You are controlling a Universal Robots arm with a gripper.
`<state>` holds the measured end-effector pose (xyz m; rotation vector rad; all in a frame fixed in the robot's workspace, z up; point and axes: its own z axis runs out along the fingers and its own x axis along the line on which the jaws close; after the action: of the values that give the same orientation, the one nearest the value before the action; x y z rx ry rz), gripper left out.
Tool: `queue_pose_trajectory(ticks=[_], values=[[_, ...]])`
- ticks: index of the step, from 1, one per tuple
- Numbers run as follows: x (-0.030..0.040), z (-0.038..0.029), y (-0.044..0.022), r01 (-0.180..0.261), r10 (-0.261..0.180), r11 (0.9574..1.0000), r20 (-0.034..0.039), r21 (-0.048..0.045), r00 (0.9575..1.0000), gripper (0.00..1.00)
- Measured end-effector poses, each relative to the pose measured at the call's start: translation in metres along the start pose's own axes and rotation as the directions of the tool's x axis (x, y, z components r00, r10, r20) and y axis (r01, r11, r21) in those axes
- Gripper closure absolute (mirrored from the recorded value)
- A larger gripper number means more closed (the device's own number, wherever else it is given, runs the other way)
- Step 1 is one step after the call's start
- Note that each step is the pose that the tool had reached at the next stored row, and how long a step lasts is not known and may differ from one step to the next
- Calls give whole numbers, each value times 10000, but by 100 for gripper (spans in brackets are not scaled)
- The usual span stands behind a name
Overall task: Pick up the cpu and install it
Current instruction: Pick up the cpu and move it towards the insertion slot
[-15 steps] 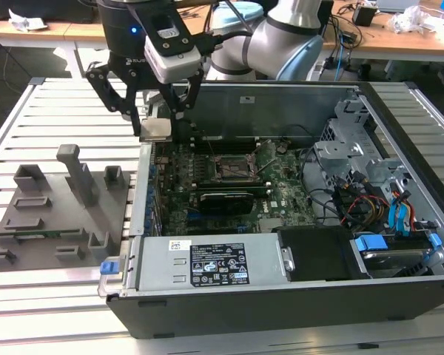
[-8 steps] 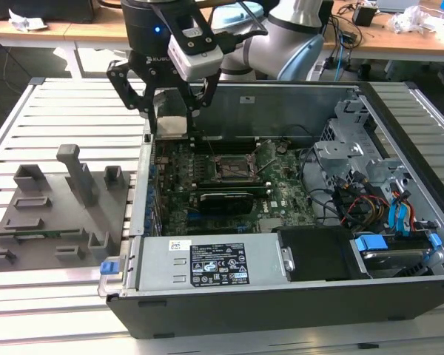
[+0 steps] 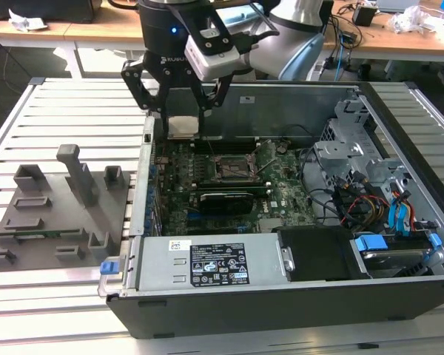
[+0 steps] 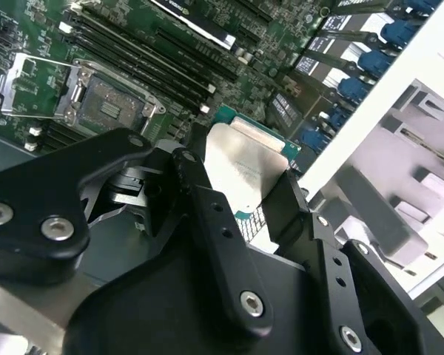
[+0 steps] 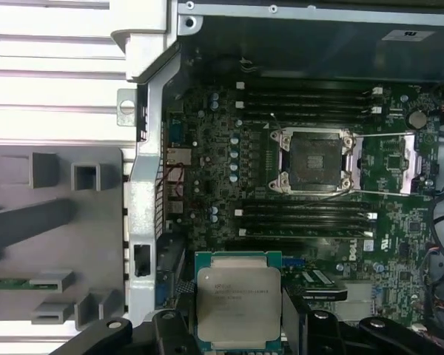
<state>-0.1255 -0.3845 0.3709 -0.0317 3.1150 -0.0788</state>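
My gripper (image 3: 183, 120) is shut on the cpu (image 3: 183, 127), a flat square chip with a silvery top plate and a green rim. It hangs in the air over the open computer case, above the motherboard's far corner at the exterior view's left. In both wrist views the black fingers (image 4: 201, 198) clamp the cpu (image 4: 244, 166) by two opposite edges. The open socket (image 3: 233, 167), with its metal frame lifted and nothing in it, lies lower and toward the exterior view's right. In the first wrist view the cpu (image 5: 239, 303) sits well apart from the socket (image 5: 314, 161).
A long black graphics card (image 3: 226, 200) lies in front of the socket. Memory slots (image 5: 303, 214) flank it. The case wall (image 3: 143, 185) rises just beside the gripper. A grey parts holder (image 3: 59, 200) stands outside on the slatted table. Drive cage and cables (image 3: 362, 177) crowd the right.
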Motion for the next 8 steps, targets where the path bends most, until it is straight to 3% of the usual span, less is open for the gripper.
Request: queue_pose_trajectory(ticks=[8], values=[[-147,14,5,1,-1,10000,-1,0,10000,45]])
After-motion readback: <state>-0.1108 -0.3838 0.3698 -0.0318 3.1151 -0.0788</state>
